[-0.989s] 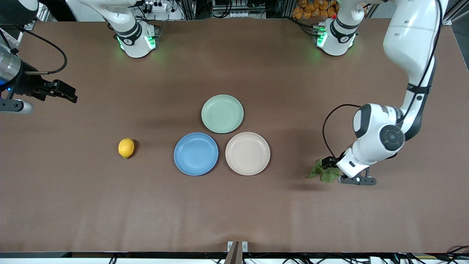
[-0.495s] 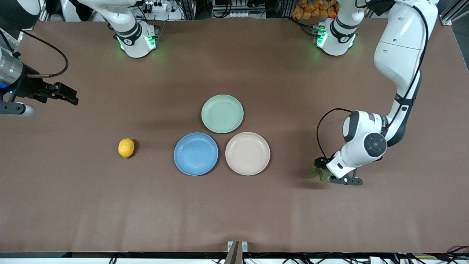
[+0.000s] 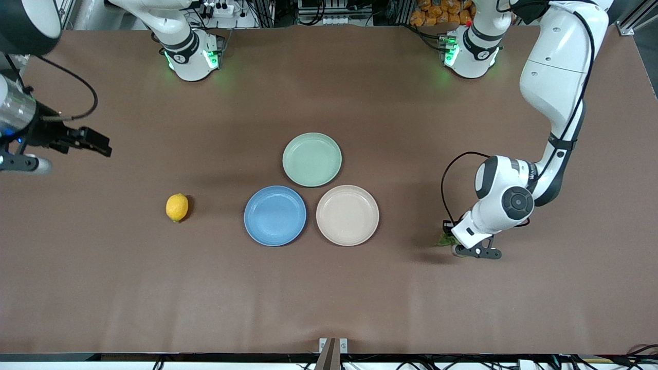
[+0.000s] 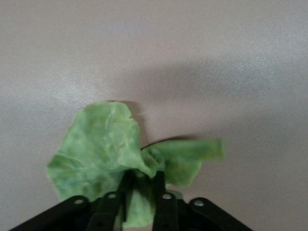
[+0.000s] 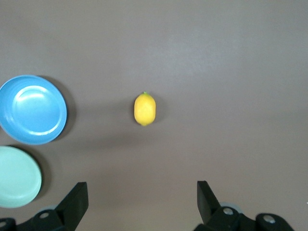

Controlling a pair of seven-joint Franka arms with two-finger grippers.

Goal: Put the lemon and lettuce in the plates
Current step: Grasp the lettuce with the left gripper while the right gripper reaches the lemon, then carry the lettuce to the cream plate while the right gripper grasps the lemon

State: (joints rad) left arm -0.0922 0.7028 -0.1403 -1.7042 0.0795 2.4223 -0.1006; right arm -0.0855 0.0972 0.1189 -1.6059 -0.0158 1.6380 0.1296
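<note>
The lettuce point(image 4: 106, 149) is a wrinkly green leaf; in the front view only its edge point(image 3: 445, 239) shows under the left hand, beside the beige-pink plate point(image 3: 347, 215) toward the left arm's end. My left gripper point(image 3: 454, 242) point(image 4: 143, 184) is shut on the lettuce, low at the table. The lemon point(image 3: 177, 207) point(image 5: 145, 109) lies on the table beside the blue plate point(image 3: 275, 215) point(image 5: 32, 109), toward the right arm's end. My right gripper point(image 3: 98, 145) point(image 5: 142, 190) is open and empty, up in the air over the table near the right arm's end.
A pale green plate point(image 3: 312, 159) point(image 5: 17, 176) sits farther from the front camera than the blue and beige-pink plates and nearly touches both. The brown table point(image 3: 329, 298) is bare around the lemon and the lettuce.
The left arm has come down onto the lettuce, so its hand now hides most of the leaf. The right gripper has drifted slightly toward the front camera. Lemon and plates have not moved.
</note>
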